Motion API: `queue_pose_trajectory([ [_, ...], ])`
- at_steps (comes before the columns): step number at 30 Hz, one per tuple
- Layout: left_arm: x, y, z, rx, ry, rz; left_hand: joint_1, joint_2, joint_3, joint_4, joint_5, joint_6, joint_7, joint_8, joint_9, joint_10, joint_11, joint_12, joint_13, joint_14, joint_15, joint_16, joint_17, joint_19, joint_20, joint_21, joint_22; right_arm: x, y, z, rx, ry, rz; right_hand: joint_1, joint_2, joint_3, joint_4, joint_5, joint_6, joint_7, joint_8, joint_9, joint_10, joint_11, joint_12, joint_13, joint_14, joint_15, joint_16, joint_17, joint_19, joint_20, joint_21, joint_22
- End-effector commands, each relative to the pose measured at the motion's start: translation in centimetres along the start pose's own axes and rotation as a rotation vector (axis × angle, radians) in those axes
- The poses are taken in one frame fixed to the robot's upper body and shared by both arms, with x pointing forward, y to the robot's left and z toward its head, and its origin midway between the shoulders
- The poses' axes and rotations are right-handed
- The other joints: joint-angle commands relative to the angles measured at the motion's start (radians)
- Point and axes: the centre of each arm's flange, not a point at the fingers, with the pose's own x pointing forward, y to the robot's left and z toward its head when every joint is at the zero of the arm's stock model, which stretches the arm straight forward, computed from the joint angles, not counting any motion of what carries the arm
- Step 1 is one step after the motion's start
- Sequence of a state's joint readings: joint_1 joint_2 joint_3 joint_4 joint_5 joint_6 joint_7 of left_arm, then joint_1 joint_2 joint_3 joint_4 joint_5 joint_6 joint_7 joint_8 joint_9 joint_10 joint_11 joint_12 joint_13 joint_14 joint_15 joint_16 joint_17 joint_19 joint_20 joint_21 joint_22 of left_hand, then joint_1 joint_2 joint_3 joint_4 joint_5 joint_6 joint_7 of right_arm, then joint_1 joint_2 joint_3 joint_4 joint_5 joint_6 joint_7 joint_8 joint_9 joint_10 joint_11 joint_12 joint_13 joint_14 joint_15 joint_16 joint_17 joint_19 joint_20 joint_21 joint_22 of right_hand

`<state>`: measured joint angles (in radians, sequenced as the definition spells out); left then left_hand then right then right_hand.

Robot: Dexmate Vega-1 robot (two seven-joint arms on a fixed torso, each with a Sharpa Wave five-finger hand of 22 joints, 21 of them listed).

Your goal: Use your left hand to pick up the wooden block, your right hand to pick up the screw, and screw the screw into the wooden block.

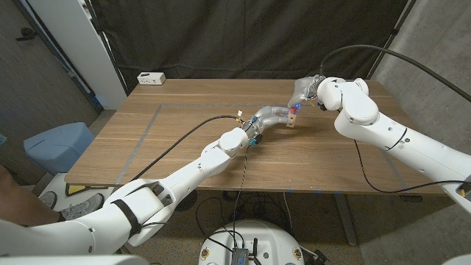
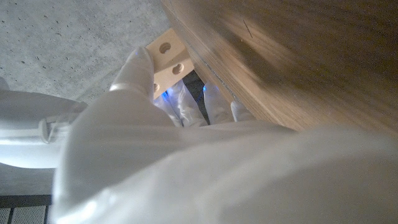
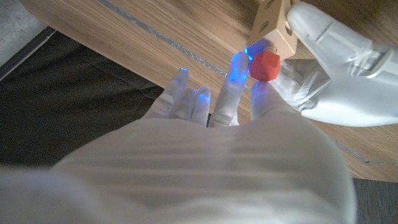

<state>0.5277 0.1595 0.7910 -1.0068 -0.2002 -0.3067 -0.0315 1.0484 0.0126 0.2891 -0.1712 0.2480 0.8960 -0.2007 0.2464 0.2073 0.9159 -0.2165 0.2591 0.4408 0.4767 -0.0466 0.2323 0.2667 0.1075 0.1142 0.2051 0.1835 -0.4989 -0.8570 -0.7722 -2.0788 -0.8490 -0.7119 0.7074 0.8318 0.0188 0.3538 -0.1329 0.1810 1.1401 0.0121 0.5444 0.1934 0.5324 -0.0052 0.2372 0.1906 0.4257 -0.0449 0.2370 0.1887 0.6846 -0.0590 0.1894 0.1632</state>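
Left hand (image 1: 274,115) is out over the middle of the wooden table (image 1: 176,140), gripping the wooden block (image 1: 293,120), which it holds at its far end. From the left wrist view the fingers (image 2: 138,65) wrap one side of the pale block (image 2: 168,57), and two drilled holes show on its face. Whether the block's foot is touching the tabletop or hanging just above it, I can't tell from where the head camera looks.

Right hand (image 1: 310,90) is just beyond the block, on the far-right side of it, close enough that the two hands nearly meet. The right wrist view shows the screw (image 3: 265,65), a red-headed piece, pinched at the fingertips (image 3: 258,93) and sitting right against the block's (image 3: 272,25) face, next to one of the holes. The left hand (image 3: 336,68) cups the block from the other side.

What matters now, I'd say, is the line of the screw against the hole: the red head faces back toward the right hand, so the shaft, hidden from me, should point into the block. Whether it has entered the hole yet I can't make out.
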Motion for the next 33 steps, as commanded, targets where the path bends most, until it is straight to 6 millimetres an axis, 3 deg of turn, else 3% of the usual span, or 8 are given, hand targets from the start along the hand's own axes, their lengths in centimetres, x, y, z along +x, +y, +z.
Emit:
queue_pose_trajectory([
  [1,0.0,-0.1,-0.1,0.000,0.004,-0.012,-0.071,0.098,0.036,0.024,0.006,0.027,0.009,0.002,0.002,0.006,-0.003,0.009,0.174,0.009,-0.079,-0.001,0.002,-0.002,0.006,0.008,0.006,-0.1,0.2,0.1,-0.012,0.025,-0.010,-0.010,0.003,-0.006,0.000,-0.001,0.031,-0.006,0.010,0.000,0.021,0.002,0.004,0.000,0.014,-0.047,0.004,0.003,0.016,-0.001,0.002,0.000],
  [10,-0.2,0.0,0.0,-0.001,0.002,-0.013,-0.072,0.100,0.039,0.024,0.007,0.026,0.010,0.002,0.001,0.005,-0.003,0.008,0.175,0.008,-0.078,-0.003,0.001,-0.004,0.009,0.007,0.006,-0.3,0.2,0.4,-0.021,0.035,-0.029,-0.010,0.017,-0.009,-0.007,0.001,0.112,-0.012,0.020,-0.003,0.061,-0.018,0.002,-0.002,0.038,-0.061,0.005,0.003,0.034,-0.011,0.002,0.000],
  [15,-0.3,0.0,0.0,-0.001,0.001,-0.016,-0.073,0.100,0.041,0.024,0.008,0.028,0.010,0.002,0.001,0.005,-0.003,0.008,0.175,0.009,-0.078,-0.003,0.001,-0.005,0.010,0.007,0.006,-0.4,0.1,0.5,-0.030,0.047,-0.033,-0.014,0.013,-0.013,-0.008,0.000,0.106,-0.013,0.013,-0.004,0.064,-0.009,-0.001,-0.002,0.040,-0.061,0.004,0.003,0.036,-0.012,0.001,0.001],
  [19,-0.2,0.0,0.0,-0.003,-0.001,-0.019,-0.075,0.101,0.043,0.025,0.009,0.027,0.010,0.002,0.001,0.005,-0.003,0.008,0.174,0.010,-0.077,-0.004,0.000,-0.006,0.010,0.007,0.006,-0.6,0.0,0.5,-0.034,0.051,-0.038,-0.044,0.003,-0.027,0.003,-0.003,0.094,-0.012,0.000,-0.004,0.061,-0.009,-0.009,-0.002,0.035,-0.056,-0.001,0.004,0.034,-0.009,-0.001,0.001],
  [28,0.0,0.1,0.0,-0.002,0.000,-0.025,-0.078,0.101,0.045,0.026,0.010,0.025,0.012,0.001,0.001,0.004,-0.003,0.007,0.173,0.011,-0.075,-0.005,-0.001,-0.006,0.011,0.007,0.006,-1.0,-0.3,0.4,-0.027,0.036,-0.037,-0.112,-0.022,-0.060,0.015,-0.002,-0.027,-0.005,-0.073,-0.001,0.021,0.025,-0.039,-0.001,0.009,-0.025,-0.024,0.004,0.010,0.013,-0.009,0.001],
  [33,0.1,0.2,-0.1,-0.004,0.003,-0.027,-0.079,0.101,0.047,0.026,0.010,0.025,0.012,0.000,0.001,0.003,-0.002,0.006,0.171,0.011,-0.074,-0.006,-0.002,-0.007,0.011,0.007,0.006,-1.3,-0.6,0.4,-0.016,0.018,-0.037,-0.132,-0.024,-0.069,0.018,-0.001,-0.096,0.001,-0.109,0.002,-0.003,0.028,-0.047,0.001,-0.003,-0.013,-0.031,0.005,-0.001,0.024,-0.010,0.002],
])
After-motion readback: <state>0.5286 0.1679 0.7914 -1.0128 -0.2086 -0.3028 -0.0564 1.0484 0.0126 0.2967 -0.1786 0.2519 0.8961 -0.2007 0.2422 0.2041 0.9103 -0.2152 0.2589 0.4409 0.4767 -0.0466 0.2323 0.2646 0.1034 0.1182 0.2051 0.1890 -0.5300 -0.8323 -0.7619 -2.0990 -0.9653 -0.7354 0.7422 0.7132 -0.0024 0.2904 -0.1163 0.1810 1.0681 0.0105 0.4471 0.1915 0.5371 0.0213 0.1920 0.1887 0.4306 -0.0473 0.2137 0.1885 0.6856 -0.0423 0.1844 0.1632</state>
